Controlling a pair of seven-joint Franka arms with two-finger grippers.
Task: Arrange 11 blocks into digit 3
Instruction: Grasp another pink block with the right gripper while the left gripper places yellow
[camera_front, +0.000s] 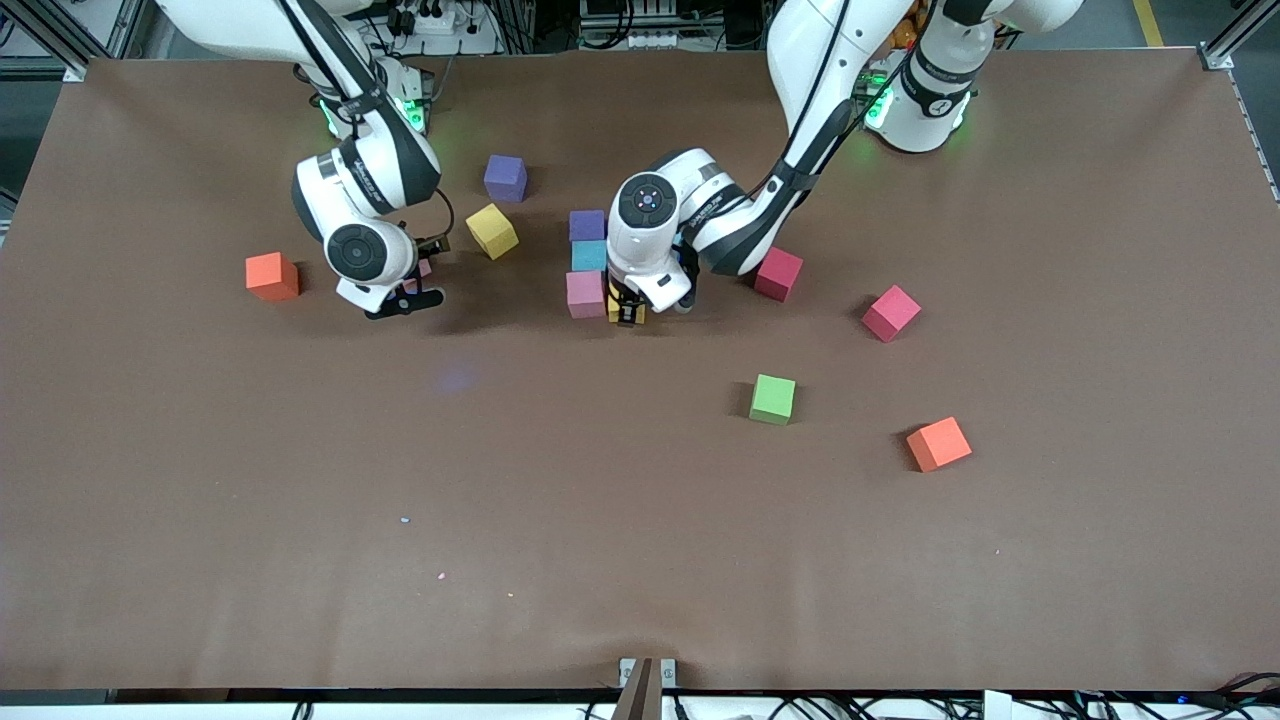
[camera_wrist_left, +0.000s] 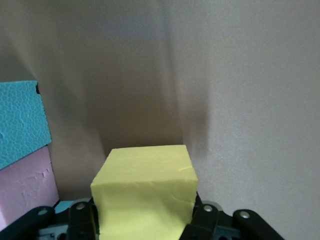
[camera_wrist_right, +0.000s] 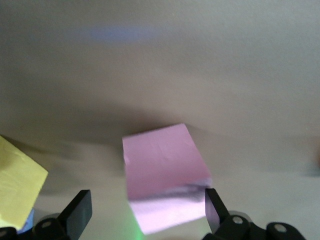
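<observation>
Blocks stand in a short column mid-table: purple (camera_front: 587, 224), blue (camera_front: 589, 255), pink (camera_front: 585, 294), touching. The left gripper (camera_front: 627, 312) clasps a yellow block (camera_wrist_left: 145, 192) just beside that pink one. The right gripper (camera_front: 400, 297), fingers spread wide, straddles another pink block (camera_wrist_right: 162, 175), near a second yellow block (camera_front: 491, 231). Crimson blocks (camera_front: 778, 273) and a green block (camera_front: 773, 399) lie apart.

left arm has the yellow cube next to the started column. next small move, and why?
Probably lower it the last bit and release. The left gripper is shut on the yellow cube, which sits right beside the pink cube at the near end of the purple-blue-pink column. The right gripper is open around a loose pink cube, so it is not in the way.
</observation>
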